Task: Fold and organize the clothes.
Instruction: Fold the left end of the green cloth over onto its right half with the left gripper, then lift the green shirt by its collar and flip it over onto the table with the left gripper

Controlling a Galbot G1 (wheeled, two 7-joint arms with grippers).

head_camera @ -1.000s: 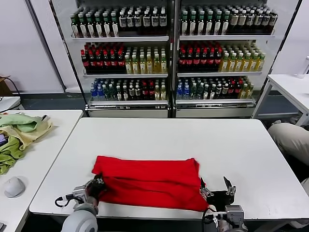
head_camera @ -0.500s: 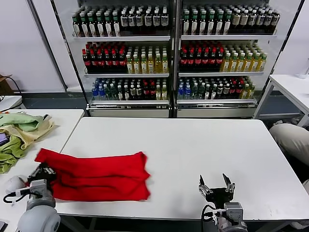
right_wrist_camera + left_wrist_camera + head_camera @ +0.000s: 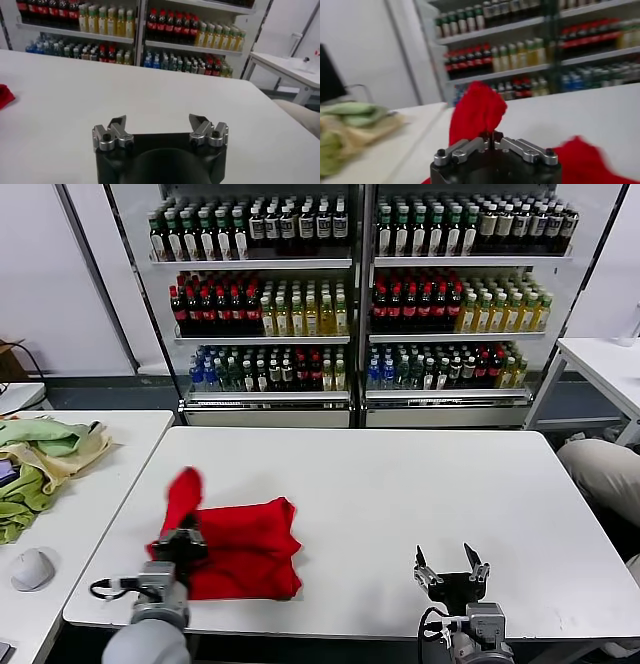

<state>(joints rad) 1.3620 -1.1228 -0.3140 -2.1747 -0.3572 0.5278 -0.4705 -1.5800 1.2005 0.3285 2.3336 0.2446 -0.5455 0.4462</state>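
Soft red T-shirt (image 3: 240,546), bunched, in left tool (image 3: 184,541)

One bright red cotton T-shirt (image 3: 232,546), bunched on one white rectangular table (image 3: 400,484). Two black metal-fingered grippers: left (image 3: 183,546), right (image 3: 451,573). One heap of pale green and yellow cloths (image 3: 40,459); two glass-fronted drinks coolers (image 3: 355,304).
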